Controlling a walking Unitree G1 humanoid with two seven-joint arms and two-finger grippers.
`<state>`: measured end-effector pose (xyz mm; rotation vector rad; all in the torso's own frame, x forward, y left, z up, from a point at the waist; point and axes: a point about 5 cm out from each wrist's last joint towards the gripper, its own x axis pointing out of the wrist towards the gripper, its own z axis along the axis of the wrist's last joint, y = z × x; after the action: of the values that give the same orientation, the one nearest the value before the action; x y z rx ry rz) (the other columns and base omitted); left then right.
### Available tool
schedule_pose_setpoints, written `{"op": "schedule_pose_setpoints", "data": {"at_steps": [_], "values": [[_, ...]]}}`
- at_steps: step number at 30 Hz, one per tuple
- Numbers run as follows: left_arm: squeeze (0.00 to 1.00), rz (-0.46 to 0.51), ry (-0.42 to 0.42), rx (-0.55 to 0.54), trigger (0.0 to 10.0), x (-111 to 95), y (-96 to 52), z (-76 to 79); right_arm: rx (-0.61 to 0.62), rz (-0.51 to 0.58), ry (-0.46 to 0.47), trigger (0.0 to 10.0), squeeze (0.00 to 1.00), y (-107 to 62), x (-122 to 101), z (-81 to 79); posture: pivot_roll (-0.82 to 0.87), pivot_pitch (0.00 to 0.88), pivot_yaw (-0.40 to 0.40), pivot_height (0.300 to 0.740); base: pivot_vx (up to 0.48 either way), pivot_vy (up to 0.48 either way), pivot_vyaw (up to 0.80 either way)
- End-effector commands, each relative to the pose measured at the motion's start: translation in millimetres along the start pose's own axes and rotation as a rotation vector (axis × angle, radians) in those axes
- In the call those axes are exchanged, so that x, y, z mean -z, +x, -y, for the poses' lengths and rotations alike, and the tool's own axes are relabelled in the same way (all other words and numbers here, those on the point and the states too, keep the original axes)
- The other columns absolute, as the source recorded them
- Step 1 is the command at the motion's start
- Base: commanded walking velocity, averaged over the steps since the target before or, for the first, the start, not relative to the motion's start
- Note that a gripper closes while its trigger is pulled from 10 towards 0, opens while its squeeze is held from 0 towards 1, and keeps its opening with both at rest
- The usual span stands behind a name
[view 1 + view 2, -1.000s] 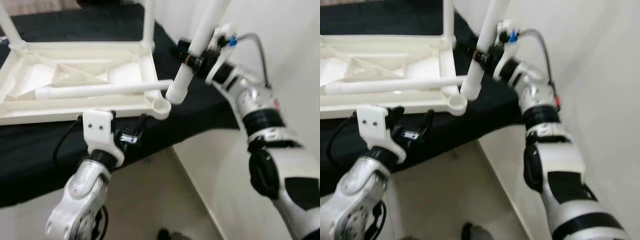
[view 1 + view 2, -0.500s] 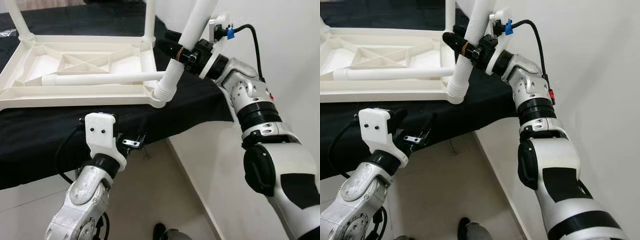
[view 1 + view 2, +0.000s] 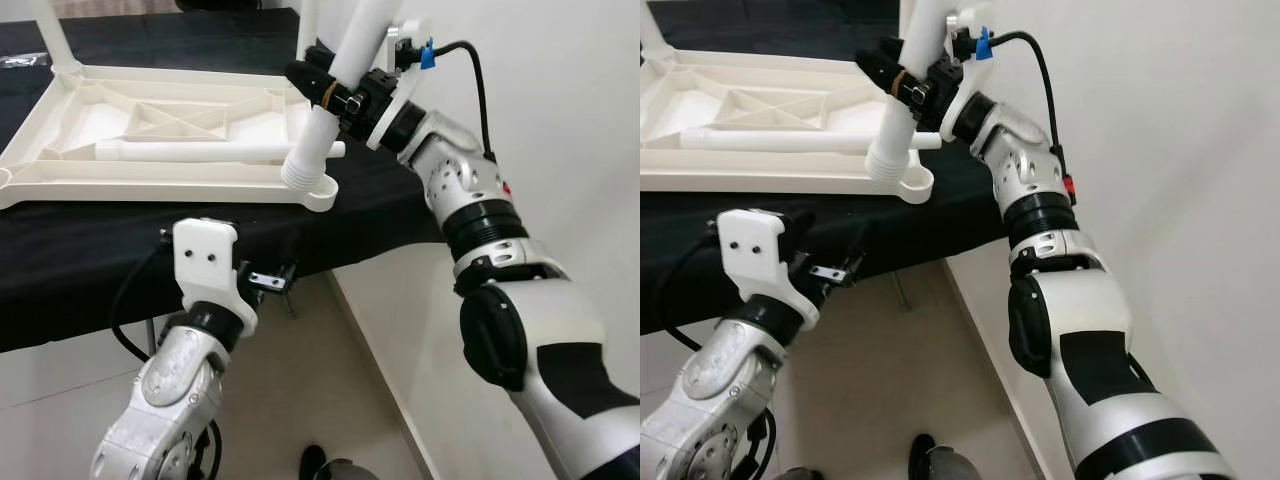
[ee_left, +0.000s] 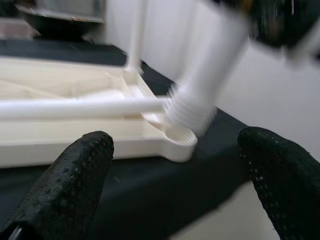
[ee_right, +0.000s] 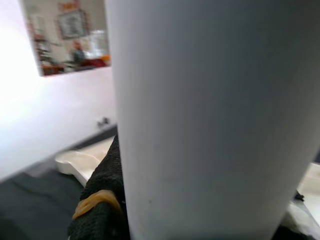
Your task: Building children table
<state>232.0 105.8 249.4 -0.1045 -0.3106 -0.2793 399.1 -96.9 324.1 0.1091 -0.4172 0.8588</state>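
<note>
A white plastic tabletop (image 3: 150, 175) lies upside down on a black-covered bench. My right gripper (image 3: 330, 92) is shut on a white table leg (image 3: 345, 50). It holds the leg steeply tilted, with the threaded end (image 3: 303, 172) just over the near right corner socket (image 3: 325, 192). In the right wrist view the leg (image 5: 210, 110) sits against a black finger (image 5: 100, 210) with an orange band. A second loose leg (image 3: 215, 150) lies across the underside. My left gripper (image 3: 268, 278) hangs open below the bench's front edge, its fingers (image 4: 75, 185) spread wide and facing the socket (image 4: 177, 137).
Two legs stand upright in the far corners (image 3: 52, 40) (image 3: 308, 20). A white wall (image 3: 560, 120) runs close on the right. Pale floor (image 3: 330, 400) lies below the bench's front edge.
My right gripper has moved left and brought the leg more upright. Its threaded end went from beside the corner to over the socket. The head camera has shifted too.
</note>
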Motion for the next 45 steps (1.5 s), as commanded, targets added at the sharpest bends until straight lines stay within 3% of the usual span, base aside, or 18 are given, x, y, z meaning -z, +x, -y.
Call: {"op": "schedule_pose_setpoints", "data": {"at_steps": [1, 3, 5, 6, 8, 13, 17, 29, 41, 45], "values": [[0.00, 0.001, 0.025, -0.013, 10.0, -1, 1.7, -0.8, 0.085, 0.009, -0.026, 10.0, 0.00, -20.0, 9, 1.0, 0.04, 0.195, -0.127, 0.740, 0.000, 0.000, 0.00], [0.00, 0.001, 0.025, -0.013, 10.0, -1, 1.7, -0.8, 0.085, 0.009, -0.026, 10.0, 0.00, -20.0, 9, 1.0, 0.04, 0.195, -0.127, 0.740, 0.000, 0.000, 0.00], [0.00, 0.012, 0.037, -0.021, 10.0, -2, 3.8, -2.4, 0.125, 0.018, -0.065, 10.0, 0.00, -41.0, 17, -6.5, 0.03, 0.190, -0.122, 0.740, 0.000, 0.000, 0.00], [0.00, 0.012, 0.037, -0.021, 10.0, -2, 3.8, -2.4, 0.125, 0.018, -0.065, 10.0, 0.00, -41.0, 17, -6.5, 0.03, 0.190, -0.122, 0.740, 0.000, 0.000, 0.00], [0.00, 0.030, 0.049, -0.028, 10.0, -5, 6.5, -2.8, 0.142, 0.034, -0.134, 10.0, 0.00, -52.3, 17, -21.4, 0.02, 0.181, -0.118, 0.740, 0.000, 0.000, 0.79], [0.00, 0.063, 0.057, -0.021, 10.0, -13, 10.1, 0.5, 0.160, 0.053, -0.183, 10.0, 0.00, -54.0, 15, -32.6, 0.02, 0.180, -0.118, 0.740, 0.000, 0.000, 0.78], [0.00, 0.109, 0.120, -0.039, 10.0, -24, 15.5, -0.6, 0.285, 0.051, -0.341, 10.0, 0.00, -56.4, 13, -38.4, 0.03, 0.175, -0.120, 0.740, 0.000, 0.000, 0.18], [0.00, 0.138, 0.152, -0.066, 10.0, -30, 18.6, -10.2, 0.352, 0.029, -0.289, 10.0, 0.00, -67.7, 14, -47.0, 0.03, 0.170, -0.117, 0.740, 0.319, 0.000, 0.00], [0.00, 0.149, 0.142, -0.077, 10.0, -33, 20.0, -11.9, 0.373, 0.064, -0.301, 10.0, 0.00, -63.3, 4, -45.7, 0.03, 0.171, -0.118, 0.740, 0.480, 0.000, 0.00], [0.00, 0.136, 0.142, -0.116, 10.0, -31, 21.7, -14.3, 0.361, 0.079, -0.293, 10.0, 0.00, -61.9, -1, -45.5, 0.03, 0.172, -0.118, 0.740, 0.000, 0.000, 0.00]]}}
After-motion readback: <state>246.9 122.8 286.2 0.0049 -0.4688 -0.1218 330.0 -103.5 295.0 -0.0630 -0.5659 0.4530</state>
